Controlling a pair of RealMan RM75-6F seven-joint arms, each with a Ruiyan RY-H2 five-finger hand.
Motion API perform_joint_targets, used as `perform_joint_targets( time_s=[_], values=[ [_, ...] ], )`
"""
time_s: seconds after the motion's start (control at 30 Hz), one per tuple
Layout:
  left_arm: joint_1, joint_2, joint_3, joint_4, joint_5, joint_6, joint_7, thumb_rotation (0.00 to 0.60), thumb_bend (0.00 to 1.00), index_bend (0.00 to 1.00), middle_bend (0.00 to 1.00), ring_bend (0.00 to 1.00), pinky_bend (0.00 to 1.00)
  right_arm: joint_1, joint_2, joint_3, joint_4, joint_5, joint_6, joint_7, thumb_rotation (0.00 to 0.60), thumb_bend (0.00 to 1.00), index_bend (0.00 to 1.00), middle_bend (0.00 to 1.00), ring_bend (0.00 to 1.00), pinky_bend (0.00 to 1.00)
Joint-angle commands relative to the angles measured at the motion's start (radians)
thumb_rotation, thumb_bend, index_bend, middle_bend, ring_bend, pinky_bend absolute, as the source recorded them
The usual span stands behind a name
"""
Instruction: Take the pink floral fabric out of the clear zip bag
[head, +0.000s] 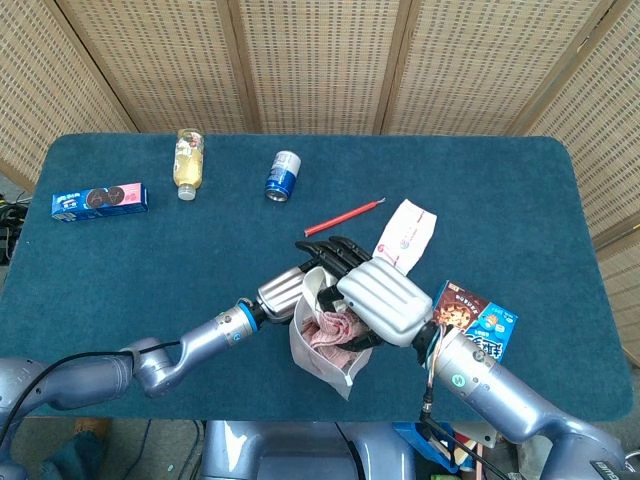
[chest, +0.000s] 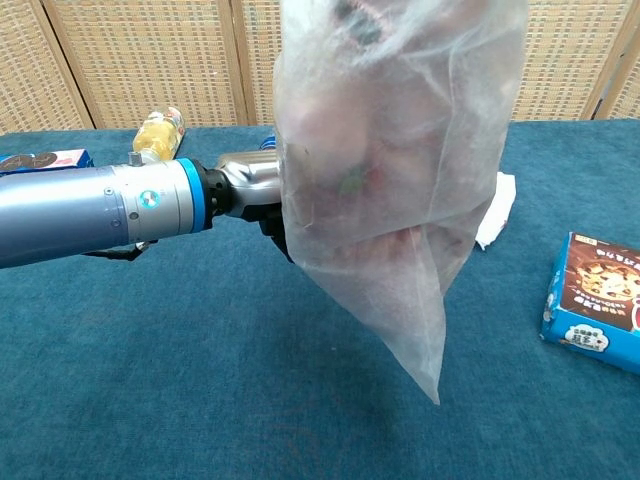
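Note:
The clear zip bag (head: 322, 352) hangs above the table, mouth up, with the pink floral fabric (head: 331, 327) bunched inside. My right hand (head: 384, 299) lies over the bag's mouth and grips its far rim; its dark fingers (head: 328, 247) curl past the edge. At the far-left side, my left hand (head: 286, 287) holds the bag's edge. In the chest view the bag (chest: 400, 200) fills the middle, the fabric (chest: 345, 150) shows dimly through it, and my left hand (chest: 252, 180) is partly hidden behind it.
A snack box (head: 474, 318) lies right of the bag and a white packet (head: 406, 232) behind it. Farther back are a red pen (head: 344, 216), a blue can (head: 284, 175), a drink bottle (head: 187, 161) and a biscuit box (head: 99, 200).

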Motion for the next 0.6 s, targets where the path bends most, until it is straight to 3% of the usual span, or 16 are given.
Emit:
perform_joint_targets(
  time_s=[0.03,0.37,0.6],
  values=[
    [0.002,-0.001,-0.003,0.000,-0.002,0.006,-0.001,0.600,0.48,0.37,0.00,0.00,0.00,-0.001,0.001,-0.001,0.000,0.001,0.000,-0.001,0.600,0.66,0.81,0.00,0.00,0.00],
    [0.009,0.004,-0.011,0.000,0.002,0.029,-0.024,0.600,0.48,0.37,0.00,0.00,0.00,-0.006,0.006,-0.001,0.000,-0.005,0.001,0.004,0.600,0.66,0.81,0.00,0.00,0.00],
    [0.008,0.003,-0.010,-0.003,0.001,0.028,-0.018,0.600,0.48,0.44,0.00,0.00,0.00,-0.008,0.008,-0.001,0.000,-0.011,-0.002,0.007,0.600,0.66,0.81,0.00,0.00,0.00]
  ],
)
